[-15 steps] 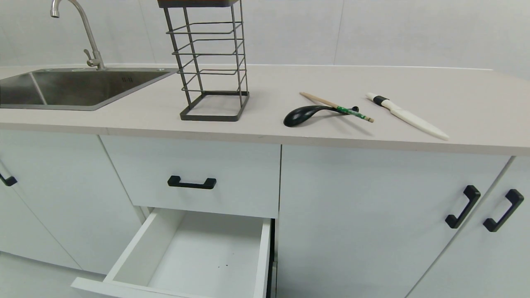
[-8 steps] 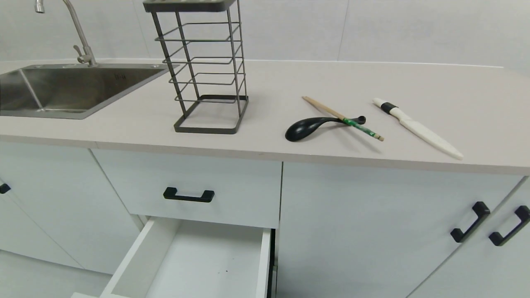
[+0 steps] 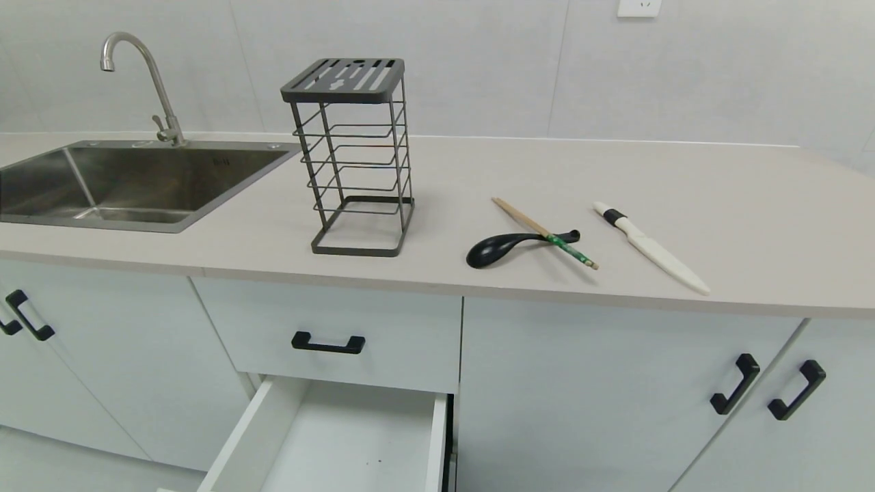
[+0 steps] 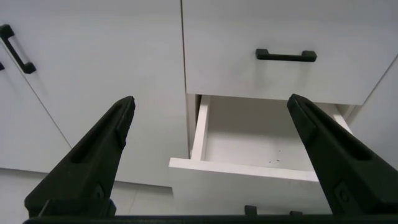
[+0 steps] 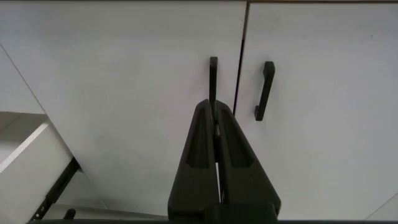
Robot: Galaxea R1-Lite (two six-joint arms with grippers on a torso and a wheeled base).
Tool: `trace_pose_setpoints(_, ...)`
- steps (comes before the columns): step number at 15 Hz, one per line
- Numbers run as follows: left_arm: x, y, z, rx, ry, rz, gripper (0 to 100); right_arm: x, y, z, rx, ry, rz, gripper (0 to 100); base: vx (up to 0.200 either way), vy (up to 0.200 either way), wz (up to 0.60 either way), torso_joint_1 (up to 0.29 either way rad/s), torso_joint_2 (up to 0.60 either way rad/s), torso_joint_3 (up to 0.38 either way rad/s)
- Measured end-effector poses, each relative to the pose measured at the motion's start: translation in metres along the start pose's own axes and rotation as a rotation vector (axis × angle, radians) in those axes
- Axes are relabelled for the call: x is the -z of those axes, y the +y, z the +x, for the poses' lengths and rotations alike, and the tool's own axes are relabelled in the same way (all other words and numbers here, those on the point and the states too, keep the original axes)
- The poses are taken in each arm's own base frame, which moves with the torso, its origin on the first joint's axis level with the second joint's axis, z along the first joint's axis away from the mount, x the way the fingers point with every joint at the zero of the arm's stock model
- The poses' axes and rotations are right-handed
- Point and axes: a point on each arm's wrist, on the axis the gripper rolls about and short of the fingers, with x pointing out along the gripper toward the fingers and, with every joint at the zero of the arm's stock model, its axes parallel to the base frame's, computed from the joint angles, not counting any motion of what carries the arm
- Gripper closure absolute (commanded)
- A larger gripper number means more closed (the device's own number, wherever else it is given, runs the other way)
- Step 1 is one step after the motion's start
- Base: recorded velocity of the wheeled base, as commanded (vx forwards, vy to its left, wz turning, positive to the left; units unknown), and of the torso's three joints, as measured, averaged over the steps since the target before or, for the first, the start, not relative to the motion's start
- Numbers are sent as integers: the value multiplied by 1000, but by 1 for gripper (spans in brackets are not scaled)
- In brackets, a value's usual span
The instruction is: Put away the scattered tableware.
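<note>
Tableware [image 3: 560, 240] lies on the counter [image 3: 718, 178], to the right of the rack [image 3: 355, 157]. There is a black spoon [image 3: 487, 251], a pair of chopsticks [image 3: 526, 220] and a white knife [image 3: 656, 251].

The left end effector [image 4: 210, 102] is down low in front of the open drawer [image 4: 261, 143], with its fingers wide apart. The right end effector [image 5: 216, 109] is down low in front of the two door handles [image 5: 266, 90], with its fingers pressed together and nothing held. So all the tableware is up above both of them, on top of the counter. It lies on the right part, so I think the right arm is nearer.

The knife slants from back left to front right. Its tip points at the front edge and its black-banded handle is at the back. The chopsticks slant the same way, green ends to the front, and they rest across the spoon's handle. The spoon's bowl is on the left and its handle runs to the right.
</note>
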Motion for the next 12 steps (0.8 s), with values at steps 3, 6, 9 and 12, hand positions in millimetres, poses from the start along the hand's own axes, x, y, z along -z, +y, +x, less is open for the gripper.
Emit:
trace_pose_setpoints(3, 0, 0, 0, 0, 0, -1, 0, 0, 0, 0, 0, 0, 0, 100, 0, 0, 0, 196, -362, -170)
trace_pose_setpoints(6, 0, 0, 0, 0, 0, -1, 0, 0, 0, 0, 0, 0, 0, 100, 0, 0, 0, 103, -453, -203)
trace_pose_setpoints(9, 0, 0, 0, 0, -1, -1, 0, 0, 0, 0, 0, -1, 1, 100, 0, 0, 0, 333, -440, -207)
trace_pose_setpoints(12, 0, 0, 0, 0, -1, -1, 0, 0, 0, 0, 2, 1, 1, 100, 0, 0, 0, 110, -121, -58)
